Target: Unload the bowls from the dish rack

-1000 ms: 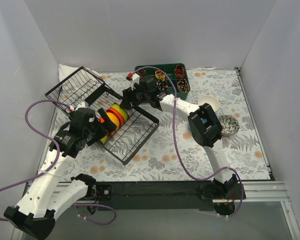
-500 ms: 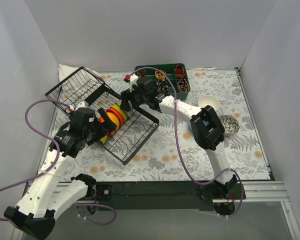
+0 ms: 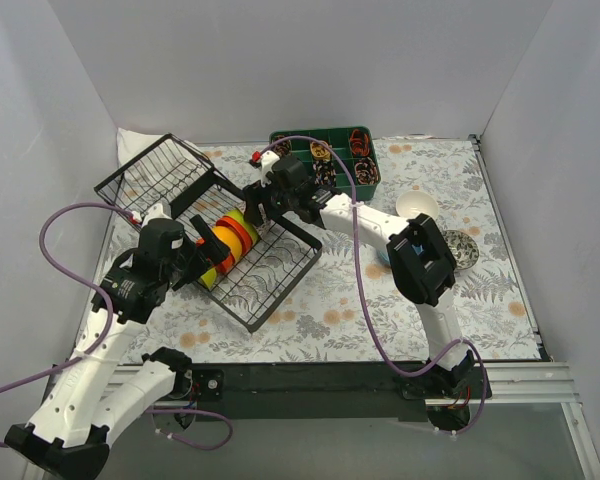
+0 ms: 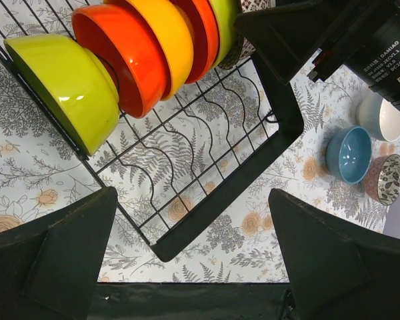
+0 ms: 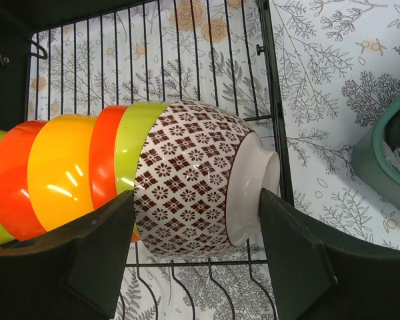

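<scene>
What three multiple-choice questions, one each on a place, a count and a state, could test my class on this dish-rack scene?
1. Where is the blue bowl?
A. on the table, outside the dish rack
B. slotted in the rack's row
C. held in a gripper

2. How many bowls stand outside the rack?
A. one
B. three
C. five

3. How is the left gripper?
A. shut on a lime bowl
B. shut on a wire
C. open, holding nothing

Answers: A, it stands on the floral cloth; B, the blue bowl, white bowl and patterned bowl; C, its fingers are spread wide.
</scene>
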Controlling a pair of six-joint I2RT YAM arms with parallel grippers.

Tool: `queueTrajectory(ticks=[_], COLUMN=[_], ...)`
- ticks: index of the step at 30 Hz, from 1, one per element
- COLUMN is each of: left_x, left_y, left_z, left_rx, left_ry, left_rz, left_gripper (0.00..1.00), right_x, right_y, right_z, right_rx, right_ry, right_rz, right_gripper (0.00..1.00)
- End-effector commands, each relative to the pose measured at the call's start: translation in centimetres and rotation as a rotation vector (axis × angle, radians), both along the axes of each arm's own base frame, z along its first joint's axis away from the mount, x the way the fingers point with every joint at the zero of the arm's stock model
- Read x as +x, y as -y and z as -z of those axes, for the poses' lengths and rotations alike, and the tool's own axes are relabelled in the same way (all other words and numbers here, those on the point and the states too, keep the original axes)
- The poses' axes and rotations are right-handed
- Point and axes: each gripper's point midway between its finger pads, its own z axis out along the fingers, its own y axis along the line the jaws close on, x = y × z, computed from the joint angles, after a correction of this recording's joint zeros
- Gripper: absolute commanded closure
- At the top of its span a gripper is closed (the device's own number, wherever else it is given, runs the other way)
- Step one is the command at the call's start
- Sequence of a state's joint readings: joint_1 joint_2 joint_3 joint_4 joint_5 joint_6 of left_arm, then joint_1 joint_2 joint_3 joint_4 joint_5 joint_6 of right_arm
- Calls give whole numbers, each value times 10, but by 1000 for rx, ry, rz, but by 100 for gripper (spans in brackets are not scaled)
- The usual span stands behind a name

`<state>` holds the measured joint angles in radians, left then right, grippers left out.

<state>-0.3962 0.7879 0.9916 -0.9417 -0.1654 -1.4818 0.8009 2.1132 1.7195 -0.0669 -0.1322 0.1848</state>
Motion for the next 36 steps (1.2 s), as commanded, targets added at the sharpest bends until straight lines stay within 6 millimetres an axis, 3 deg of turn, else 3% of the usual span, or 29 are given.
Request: queueTrajectory(ticks=[1,9,14,18,23,24,26,27,28,36], left_x=[2,0,-1,-2,-3,-2,-1,-1,0,8], left_y=[-5,-8,-10,-11,-9,-9,-6,-5,-3,11], left_z=[-3,-2,-1,-1,0,0,1,1,0,1], left_rx=[17,32,41,45,32,32,25,22,20,-10], left_ry=[31,36,38,42,58,61,67,71,76,114], left_rz=[-11,-9,-9,-10,-2,3,17,21,29,98], left_gripper=[2,2,2,2,2,2,2,2,2,2], right_x=[3,5,11,4,-8,-12,-10,-13,-13,-24], right_y=[2,-16,-15,-12,2,6,17,21,27,51], right_z=[-74,-75,-75,-79,-90,-81,-90,-84,-91,-90], right_rx=[101,50,6,15,35,22,25,13,19,23], right_ry=[91,153,196,179,153,135,147,131,142,103], right_rz=[35,13,26,25,51,53,104,119,144,226], right_gripper=[99,99,99,99,99,99,99,99,99,99])
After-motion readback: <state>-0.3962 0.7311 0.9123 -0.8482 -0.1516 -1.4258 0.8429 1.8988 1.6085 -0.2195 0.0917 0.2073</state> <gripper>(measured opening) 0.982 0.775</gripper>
